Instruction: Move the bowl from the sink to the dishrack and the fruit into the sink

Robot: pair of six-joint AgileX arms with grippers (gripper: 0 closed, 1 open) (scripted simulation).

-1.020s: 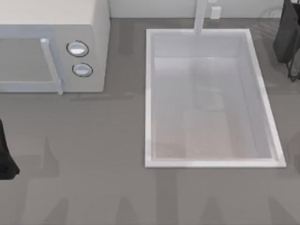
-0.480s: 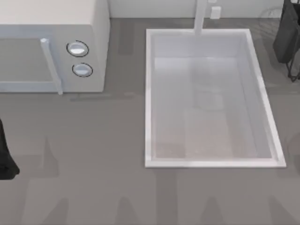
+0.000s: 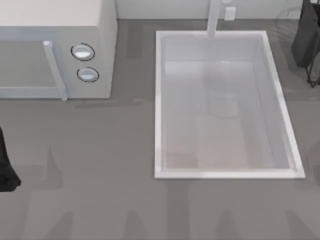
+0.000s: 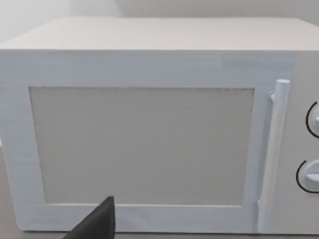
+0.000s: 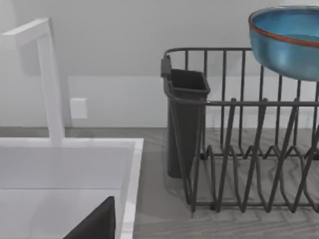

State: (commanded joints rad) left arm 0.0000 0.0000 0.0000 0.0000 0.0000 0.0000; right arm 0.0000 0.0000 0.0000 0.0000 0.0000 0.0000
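The bowl (image 5: 288,42) sits high in my right wrist view, blue outside with a teal inside and a reddish rim, above the upper wires of the dishrack (image 5: 249,139); I cannot tell whether it rests on the wires or hangs just over them. A dark utensil cup (image 5: 185,119) hangs on the rack's end nearest the sink (image 3: 159,100). From that camera the sink's white rim lies beside the rack, with the faucet (image 5: 47,79) rising behind it.

Of my right claw (image 5: 97,224) I see just one dark fingertip at the frame's edge, low and well apart from the bowl, and I cannot tell how far it is open or whether it grips anything. From above, the sink basin holds nothing, and a dark piece of the dishrack (image 3: 306,35) shows at the table's far right corner.

My left arm (image 3: 6,167) is parked at the table's left edge (a dark sliver from above). Its claw (image 4: 99,224) faces the microwave (image 4: 149,124) door, one dark tip visible; its opening I cannot tell either.
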